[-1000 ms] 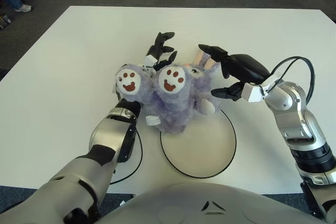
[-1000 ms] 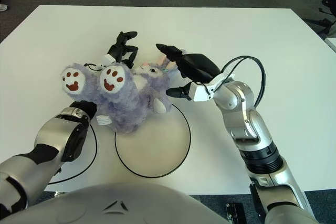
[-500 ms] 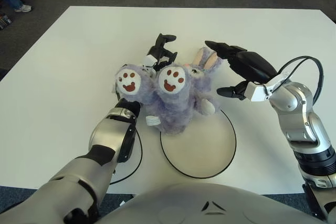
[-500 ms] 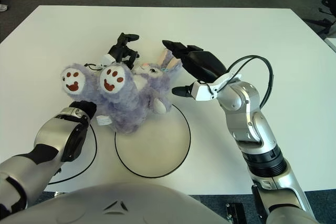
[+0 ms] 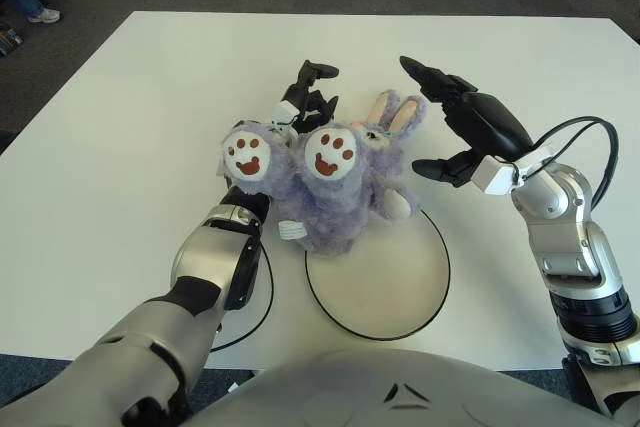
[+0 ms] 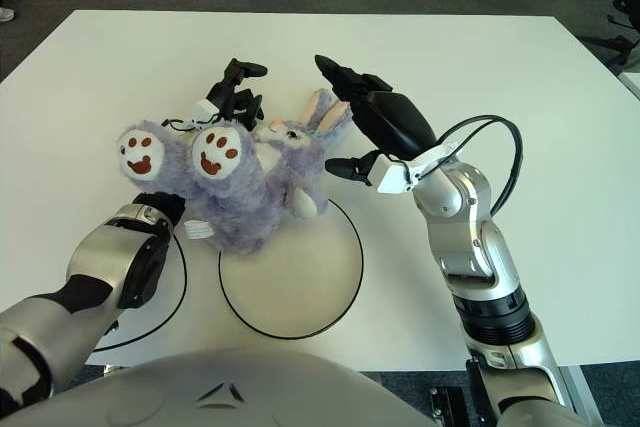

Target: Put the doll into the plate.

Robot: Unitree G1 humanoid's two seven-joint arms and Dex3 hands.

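The fluffy purple plush rabbit doll (image 5: 335, 192) lies on the white rectangular table (image 5: 120, 127), feet toward the camera. Both soles, white with brown paw prints, face upward. The ears, pink on the inside, point toward the far edge of the table. The rump and lower body of the doll overlap the far-left rim of the round cream plate with the thin black rim (image 5: 385, 282). The head, ears and feet lie outside the plate, over the table. Most of the plate surface is bare.

The left hand (image 5: 308, 97) is behind the doll, at its far side. The black fingers are partly curled over the table beyond the doll. Whether they actually clamp the doll cannot be told, because the body of the doll hides any contact. The left forearm runs along the left side of the doll, and the doll leans against it.

The right hand (image 5: 470, 127) is just right of the doll's ears, apart from the doll. Its fingers are spread wide and hold nothing. The thumb points toward the doll.
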